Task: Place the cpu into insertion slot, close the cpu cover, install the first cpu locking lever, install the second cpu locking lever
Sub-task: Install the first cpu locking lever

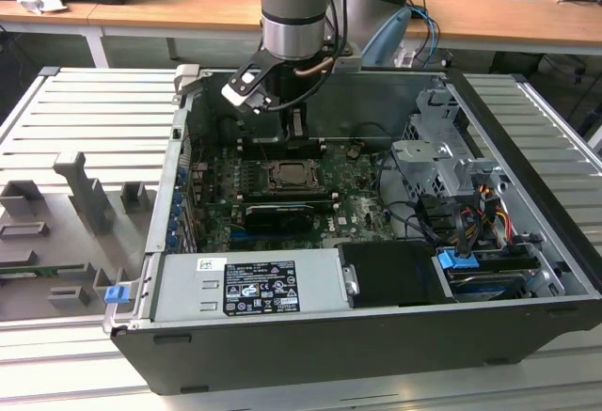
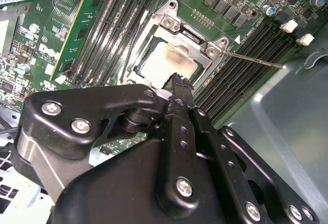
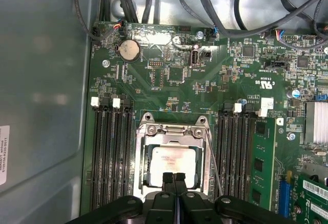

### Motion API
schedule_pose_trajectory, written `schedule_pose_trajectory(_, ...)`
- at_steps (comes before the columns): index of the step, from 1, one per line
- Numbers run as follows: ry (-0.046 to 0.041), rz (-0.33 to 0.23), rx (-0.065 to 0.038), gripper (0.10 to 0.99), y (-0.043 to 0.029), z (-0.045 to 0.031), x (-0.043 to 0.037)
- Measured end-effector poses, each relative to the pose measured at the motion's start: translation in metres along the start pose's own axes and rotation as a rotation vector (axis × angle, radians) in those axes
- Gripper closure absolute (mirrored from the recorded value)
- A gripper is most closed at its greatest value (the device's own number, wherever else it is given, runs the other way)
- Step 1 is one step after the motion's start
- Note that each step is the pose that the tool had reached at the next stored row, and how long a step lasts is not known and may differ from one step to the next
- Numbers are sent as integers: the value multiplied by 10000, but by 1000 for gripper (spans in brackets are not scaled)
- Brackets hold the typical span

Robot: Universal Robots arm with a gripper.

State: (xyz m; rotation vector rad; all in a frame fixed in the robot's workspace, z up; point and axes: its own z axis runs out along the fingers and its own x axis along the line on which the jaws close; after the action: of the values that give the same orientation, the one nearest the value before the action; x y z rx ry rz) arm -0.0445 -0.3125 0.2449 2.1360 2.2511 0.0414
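1. First wrist view: the fingers (image 3: 168,182) are pressed together with nothing between them, their tips over one edge of the cpu (image 3: 173,160).
2. The cpu lies flat in the insertion slot (image 3: 145,170), and the cpu cover (image 3: 171,130) lies down around it.
3. A thin locking lever (image 3: 214,162) slants away from the socket's side and sticks out over the memory slots (image 3: 236,152).
4. Exterior view: the arm (image 1: 292,7) reaches into an open computer case (image 1: 310,345) lying on a ribbed worktop (image 1: 94,119).
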Motion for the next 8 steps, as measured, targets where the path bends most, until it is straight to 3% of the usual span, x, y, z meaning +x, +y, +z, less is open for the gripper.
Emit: schedule_pose_trajectory(8,-3,0,0,980,2,-50,0)
